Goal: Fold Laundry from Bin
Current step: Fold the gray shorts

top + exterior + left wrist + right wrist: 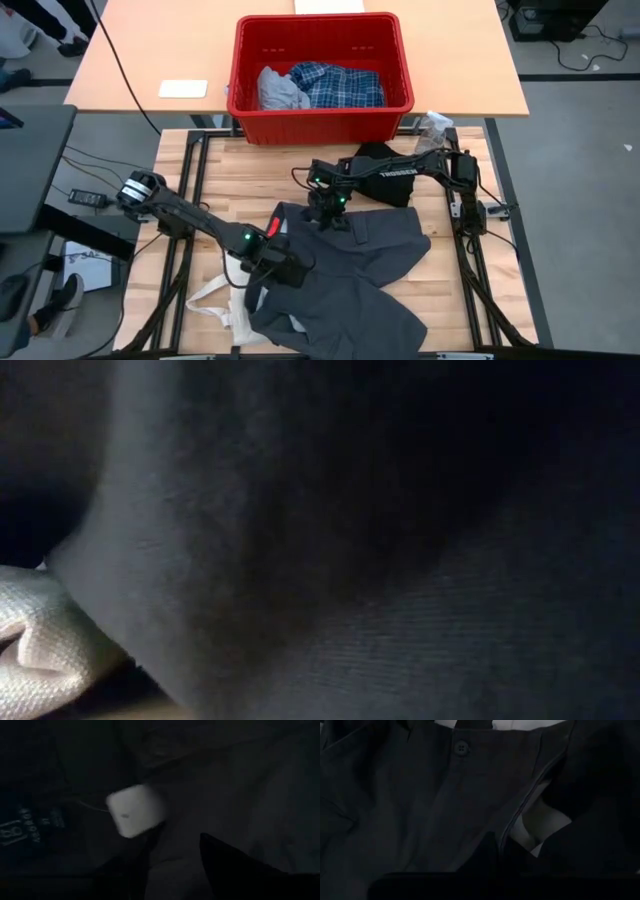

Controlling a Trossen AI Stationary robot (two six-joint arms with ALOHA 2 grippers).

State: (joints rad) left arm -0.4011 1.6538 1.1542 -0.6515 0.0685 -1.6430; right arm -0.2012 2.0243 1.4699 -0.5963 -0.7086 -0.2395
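Note:
A dark grey garment [350, 270] with a waistband button [462, 747] and a zip fly lies spread on the table's middle. It fills the low view [350, 540]. My left gripper [285, 262] is raised over its left part, beside a white label [136, 810]. My right gripper [330, 215] holds up its far edge, at the fly. The red bin [320, 120] stands beyond the table and holds a blue-and-white plaid shirt [340, 82] and a light grey piece [278, 88]. A black garment [385, 170] lies under the right arm. My left gripper has dark grey cloth [175, 855] under its two fingers, slanting down from the table's left; the cloth lies on the table. One layer or several, I cannot tell. My right gripper has the open fly's edge [512, 827] between its fingers, coming down from the far right. The garment's far edge is held up off the table.
A cream canvas tote bag [222, 300] lies at the near left, partly under the garment, and shows in the low view [40, 630]. A clear plastic piece [432, 128] lies by the bin's right corner. A white card [183, 88] lies left of the bin.

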